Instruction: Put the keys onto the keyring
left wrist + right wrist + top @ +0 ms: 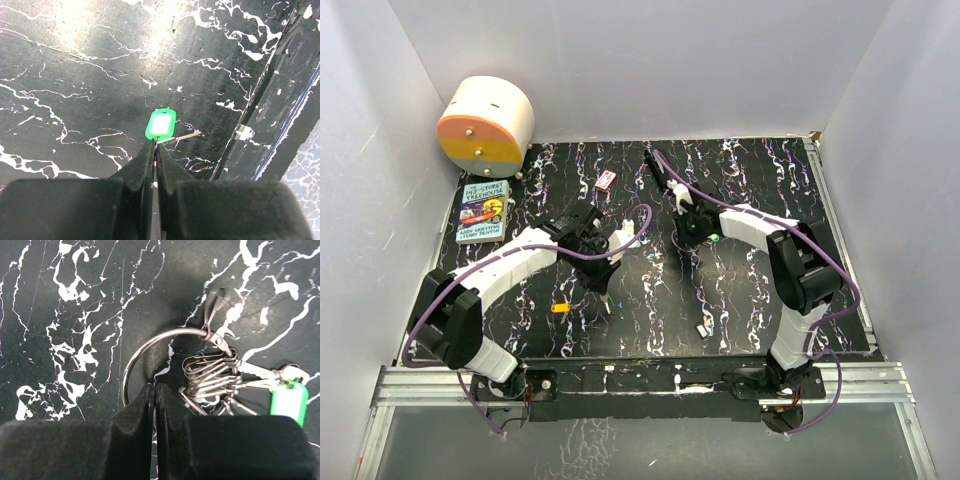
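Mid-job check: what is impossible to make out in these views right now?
Left wrist view: whether the left gripper pinches the thin piece below the green tag; its own fingers hide the contact.
Right wrist view: the lower arc of the keyring, behind the right gripper shut on it; what hangs in the clip bundle, too tangled.
Top view: the keyring, too small and under the right gripper.
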